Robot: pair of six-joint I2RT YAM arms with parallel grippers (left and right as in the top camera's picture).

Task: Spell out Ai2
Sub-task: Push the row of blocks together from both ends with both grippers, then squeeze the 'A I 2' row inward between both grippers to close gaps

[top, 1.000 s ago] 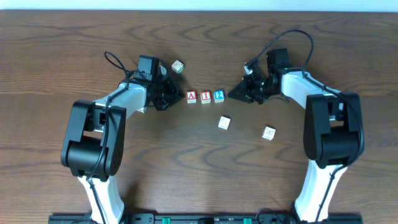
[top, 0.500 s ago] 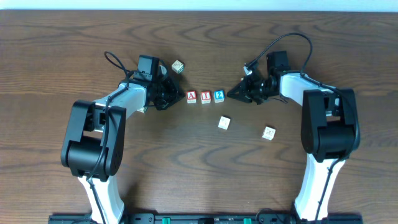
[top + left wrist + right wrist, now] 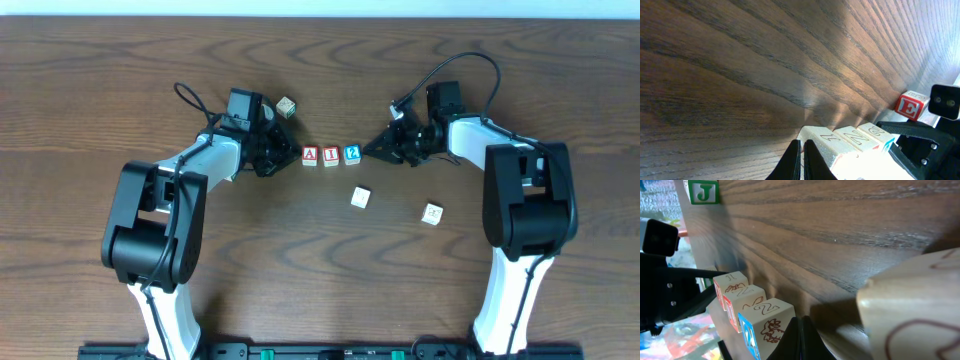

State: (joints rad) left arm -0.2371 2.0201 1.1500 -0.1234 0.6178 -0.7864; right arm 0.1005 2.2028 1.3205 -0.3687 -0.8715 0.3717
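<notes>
Wooden cubes side by side in one row, reading Ai2: red-framed "A" cube [image 3: 309,155], red-framed "I" cube [image 3: 331,155], blue "2" cube [image 3: 352,154]. Left gripper [image 3: 292,156] and right gripper [image 3: 367,152] pinched closed, empty, flanking the row; spelling apparently complete, cubes still being pushed closer together

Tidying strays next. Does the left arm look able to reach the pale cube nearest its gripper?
Likely yes: the pale cube lies apart beside the left gripper, nothing between them.
</notes>
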